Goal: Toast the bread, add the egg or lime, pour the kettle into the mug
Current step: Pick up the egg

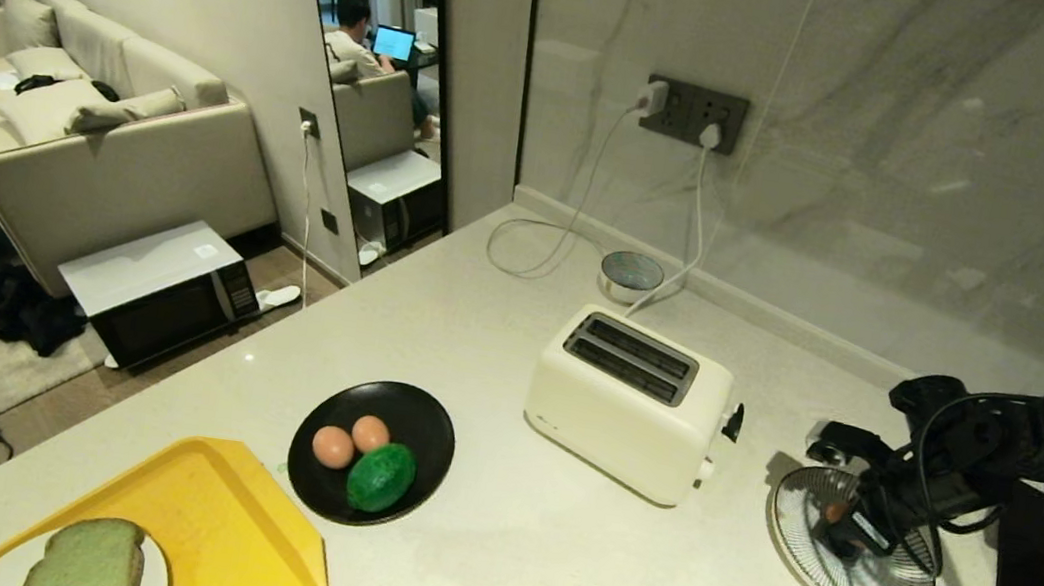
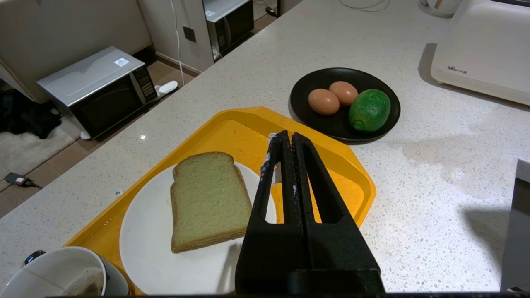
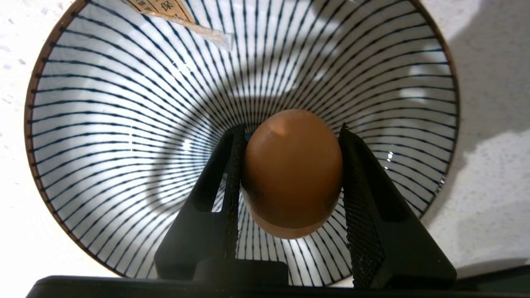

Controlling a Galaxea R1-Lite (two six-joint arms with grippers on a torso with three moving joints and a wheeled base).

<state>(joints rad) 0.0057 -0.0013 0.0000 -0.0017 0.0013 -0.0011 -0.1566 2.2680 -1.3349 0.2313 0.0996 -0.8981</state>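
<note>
Gripping egg (image 3: 292, 174) over striped bowl (image 3: 103, 136), frame centre: right gripper (image 3: 290, 157) jaws half-closed on its sides, likely for setting down inside. Left gripper (image 2: 285, 140) shut, empty, parked above bread (image 2: 207, 200).

1. Bread (image 2: 207, 200): pale green square slice with brown crust, lying flat on a white plate (image 2: 165, 265) on the yellow tray (image 2: 232, 128).
2. Eggs: two pinkish-brown eggs (image 2: 324, 101) (image 2: 343, 92) touching, on the black plate (image 2: 302, 89).
3. Third egg (image 3: 292, 171): clamped between the fingers of the right gripper (image 3: 290, 136), inside the striped bowl (image 3: 103, 124).
4. Lime (image 2: 369, 110): bright green, bumpy, beside the two eggs on the black plate.
5. Mug (image 2: 58, 273): white inside, at the tray's near corner.
</note>
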